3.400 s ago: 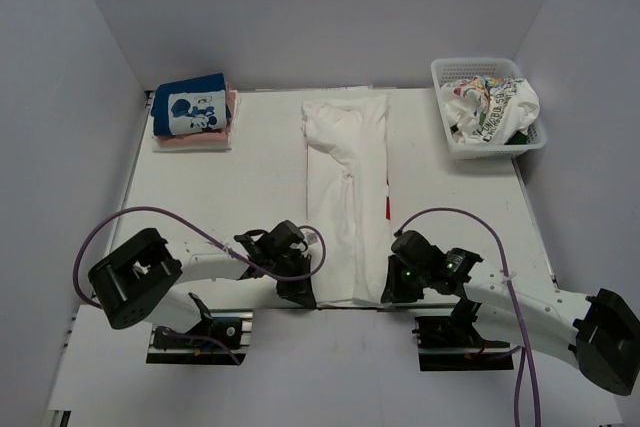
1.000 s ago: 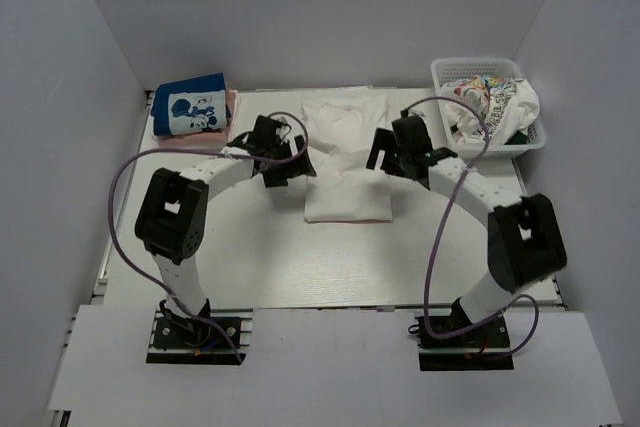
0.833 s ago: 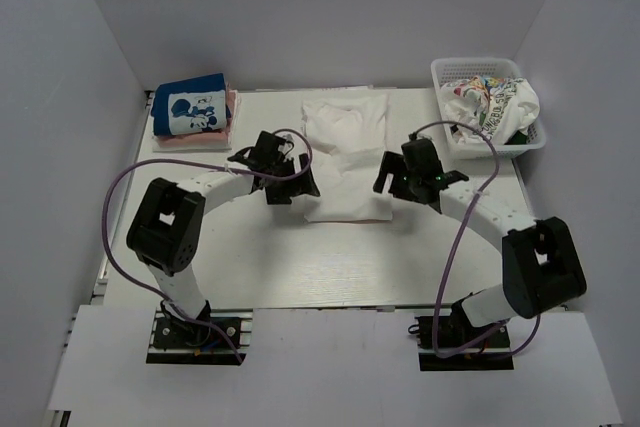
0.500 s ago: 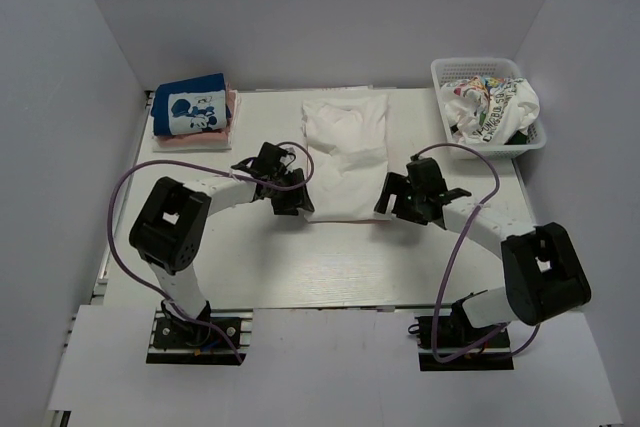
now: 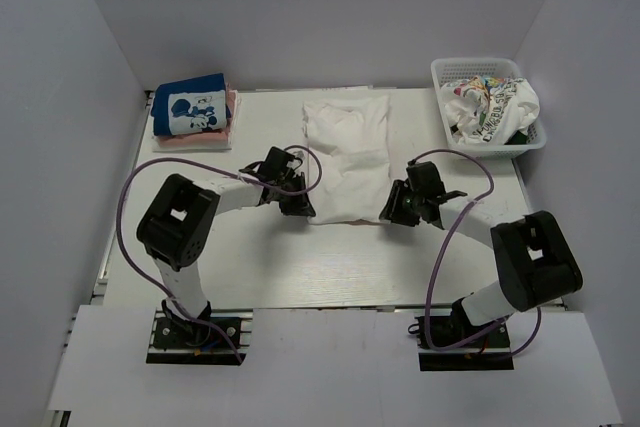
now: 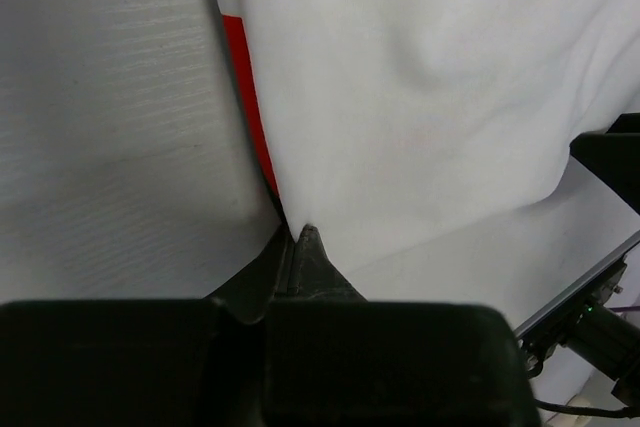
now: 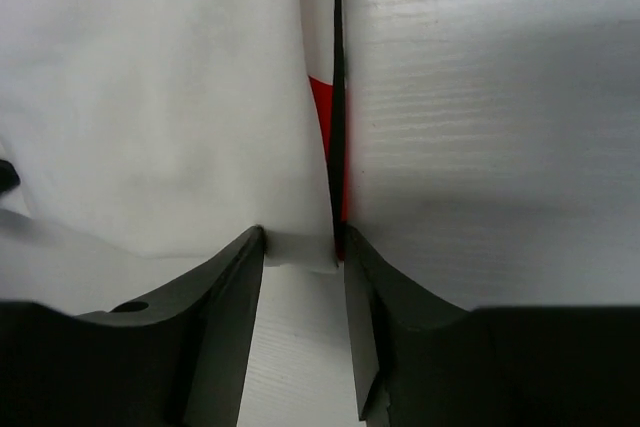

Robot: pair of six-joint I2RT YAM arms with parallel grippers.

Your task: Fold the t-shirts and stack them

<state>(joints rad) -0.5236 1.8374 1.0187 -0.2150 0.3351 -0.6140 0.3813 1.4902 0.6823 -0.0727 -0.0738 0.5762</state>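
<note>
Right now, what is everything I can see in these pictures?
Large plain white cloth t-shirt: one, folded, middle of the table.
Blue t-shirt with cartoon-mouse panel: one, folded, far left corner.
Pink t-shirt: one, under the blue one.
White plastic mesh basket: one, far right corner.
White t-shirt with colourful prints: one, crumpled in the basket.
Dark green cloth: one piece, in the basket, mostly hidden.
Red strip: under the white shirt's side edges; cannot tell what.
White table: one, under everything.
Left gripper: black, shut on the white shirt's near left corner.
Right gripper: black, open around its near right corner.
</note>
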